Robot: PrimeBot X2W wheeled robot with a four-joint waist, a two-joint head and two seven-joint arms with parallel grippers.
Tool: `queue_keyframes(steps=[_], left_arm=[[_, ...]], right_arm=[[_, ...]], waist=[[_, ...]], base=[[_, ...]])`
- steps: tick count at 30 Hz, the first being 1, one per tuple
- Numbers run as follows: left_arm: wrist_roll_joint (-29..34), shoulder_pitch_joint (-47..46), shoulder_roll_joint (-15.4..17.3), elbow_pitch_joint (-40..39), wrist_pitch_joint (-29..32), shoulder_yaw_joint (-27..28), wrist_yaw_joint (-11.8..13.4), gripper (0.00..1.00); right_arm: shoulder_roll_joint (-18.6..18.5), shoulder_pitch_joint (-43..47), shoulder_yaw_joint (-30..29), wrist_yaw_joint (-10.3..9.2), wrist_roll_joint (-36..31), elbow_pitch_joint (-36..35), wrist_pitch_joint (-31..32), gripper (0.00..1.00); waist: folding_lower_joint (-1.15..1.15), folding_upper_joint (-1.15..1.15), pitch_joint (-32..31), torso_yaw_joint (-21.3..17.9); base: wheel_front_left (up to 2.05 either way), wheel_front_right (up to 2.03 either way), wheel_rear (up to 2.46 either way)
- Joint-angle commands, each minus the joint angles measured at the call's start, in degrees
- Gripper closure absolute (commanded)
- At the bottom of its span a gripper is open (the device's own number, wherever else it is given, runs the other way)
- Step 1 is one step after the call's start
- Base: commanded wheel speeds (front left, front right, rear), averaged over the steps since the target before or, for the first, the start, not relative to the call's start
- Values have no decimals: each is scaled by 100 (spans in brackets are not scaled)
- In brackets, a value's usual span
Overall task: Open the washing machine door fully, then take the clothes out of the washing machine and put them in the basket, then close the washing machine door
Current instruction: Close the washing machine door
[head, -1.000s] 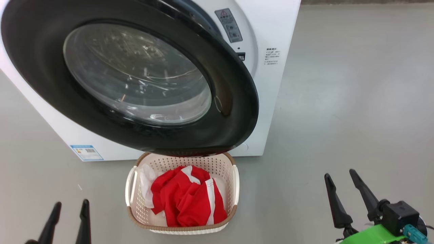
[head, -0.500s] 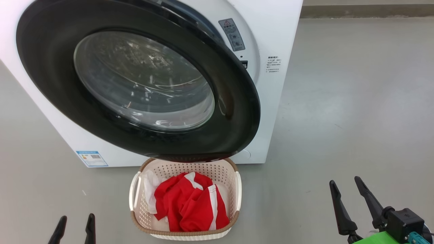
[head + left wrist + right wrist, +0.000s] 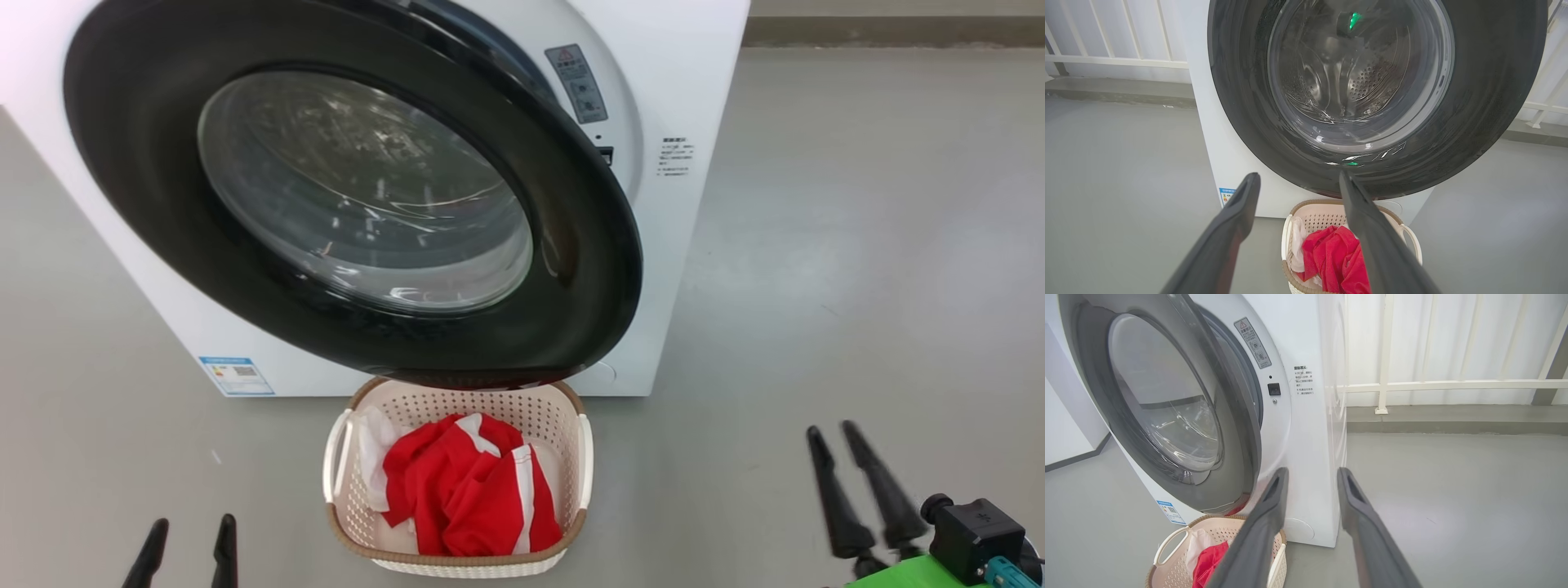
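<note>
Your left claw (image 3: pixel 193 523) hangs wide open and empty at the lower left, well above the floor (image 3: pixel 857 245). Your right claw (image 3: pixel 831 429), lower right, has its fingers parted with nothing between them. The door (image 3: pixel 571 269) is ajar, swung out from the washer (image 3: pixel 694 82), its bottom edge over the basket's far rim. The basket (image 3: pixel 584 457) sits on the floor right in front of the washer. The clothes (image 3: pixel 473 490) lie in the basket, red and white.
</note>
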Motion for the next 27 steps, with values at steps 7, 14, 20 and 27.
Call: queue_keyframes(steps=[7,14,20,27], left_arm=[[135,-120,17,-219,-69,101,-31,0],[138,-163,-15,-287,-69,25,-31,0],[141,-284,-49,-334,-69,-81,-31,0],[109,-425,-83,-340,-69,-143,-31,0]], right_arm=[[-93,-293,387,36,53,-297,-37,100],[-77,-795,659,36,171,-284,-37,100],[-22,-1323,871,36,231,-82,-37,100],[16,-1809,886,36,264,268,-37,100]], waist=[[0,0,-67,248],[0,0,-55,417],[0,0,97,564],[0,0,258,686]], base=[[0,0,0],[0,0,0],[0,0,0],[0,0,0]])
